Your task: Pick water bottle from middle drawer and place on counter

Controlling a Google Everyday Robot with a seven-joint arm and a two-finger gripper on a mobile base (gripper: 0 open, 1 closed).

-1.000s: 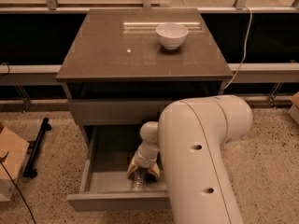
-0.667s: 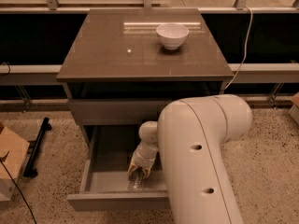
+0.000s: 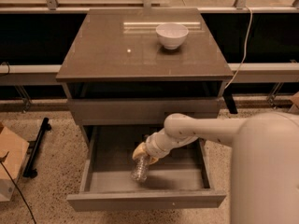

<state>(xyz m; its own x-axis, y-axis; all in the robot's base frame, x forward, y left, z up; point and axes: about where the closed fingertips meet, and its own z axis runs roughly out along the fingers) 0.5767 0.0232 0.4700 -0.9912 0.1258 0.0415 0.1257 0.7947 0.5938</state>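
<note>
The water bottle (image 3: 140, 168), clear and ribbed, hangs tilted inside the open middle drawer (image 3: 145, 200), its lower end near the drawer floor. My gripper (image 3: 143, 153), with yellowish fingers, reaches into the drawer from the right and is shut on the bottle's upper end. My white arm (image 3: 205, 130) stretches across the drawer's right half. The counter (image 3: 117, 55) above is a glossy grey-brown slab.
A white bowl (image 3: 172, 34) stands on the counter at the back right. A plain shut drawer front (image 3: 140, 110) sits just above the open drawer. A cardboard box (image 3: 9, 167) and a black stand (image 3: 36, 146) lie on the floor at left. A white cable (image 3: 240, 55) hangs at right.
My arm's bulk has swung to the right, uncovering the drawer. The gripper, with the bottle in it, sits a little higher in the drawer than before.
</note>
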